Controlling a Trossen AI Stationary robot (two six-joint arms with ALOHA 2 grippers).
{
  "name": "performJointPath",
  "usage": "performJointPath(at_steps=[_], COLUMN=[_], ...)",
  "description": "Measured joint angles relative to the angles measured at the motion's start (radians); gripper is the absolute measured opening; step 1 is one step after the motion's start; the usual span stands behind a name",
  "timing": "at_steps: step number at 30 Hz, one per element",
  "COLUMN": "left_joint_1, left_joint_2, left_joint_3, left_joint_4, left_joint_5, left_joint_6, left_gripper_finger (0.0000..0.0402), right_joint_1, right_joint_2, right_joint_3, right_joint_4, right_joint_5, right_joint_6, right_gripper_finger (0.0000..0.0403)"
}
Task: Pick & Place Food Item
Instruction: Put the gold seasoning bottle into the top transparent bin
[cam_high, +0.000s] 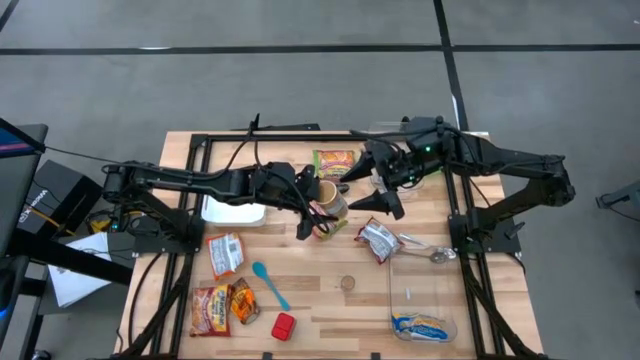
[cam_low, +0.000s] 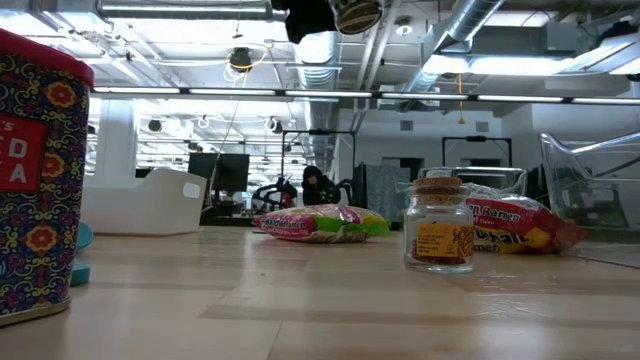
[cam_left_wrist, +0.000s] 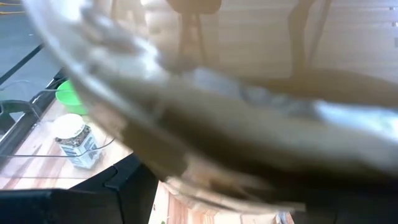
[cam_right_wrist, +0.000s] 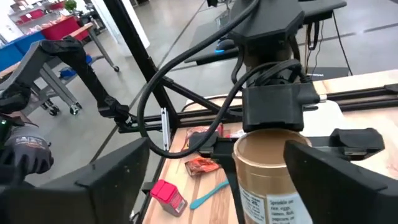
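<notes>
The left gripper (cam_high: 322, 212) is over the middle of the worktop (cam_high: 300, 270) and it is closed on the jar (cam_right_wrist: 264, 177), with its dark fingers taking the jar at the lid end. In the low view the round bottom of the jar shows high in the air, so we judge it is lifted clear of the wood. The right gripper (cam_high: 370, 192) is just beside it, toward the right arm's side, with its two fingers spread wide and nothing between them.

We think the step in hand is to pass the jar to the right gripper. To do it well we keep the grip firm and move slowly, because a smooth cylinder can slip or swing. The right gripper should move in and close on the jar before the left one lets go. We cannot tell from here where the jar should go. The white bin (cam_high: 235, 210) is near, and the clear container (cam_high: 420, 295) is farther, at the front right.

The jar is round, with a flat tan lid and a printed paper label, and it seems hard and rigid. Around it lie soft, crinkled things: a ramen packet (cam_high: 335, 162) behind, a shiny snack bag (cam_high: 378, 240) in front. A small glass spice jar (cam_low: 440, 232) with a cork top stands upright on the pale plank wood.
</notes>
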Motion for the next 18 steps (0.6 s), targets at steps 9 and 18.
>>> performJointPath(at_steps=[9,18], left_joint_1=[0.000,0.000], left_joint_2=[0.000,0.000], left_joint_3=[0.000,0.000], left_joint_4=[0.001,0.022], left_joint_5=[-0.006,-0.005], left_joint_6=[0.000,0.000], left_gripper_finger=[0.0270,0.0270], right_joint_1=[0.000,-0.022], right_joint_2=[0.000,0.023], right_joint_3=[-0.005,-0.007], right_joint_4=[0.004,-0.064], right_joint_5=[0.036,0.158], right_joint_6=[0.010,-0.025], right_gripper_finger=[0.0355,0.0389])
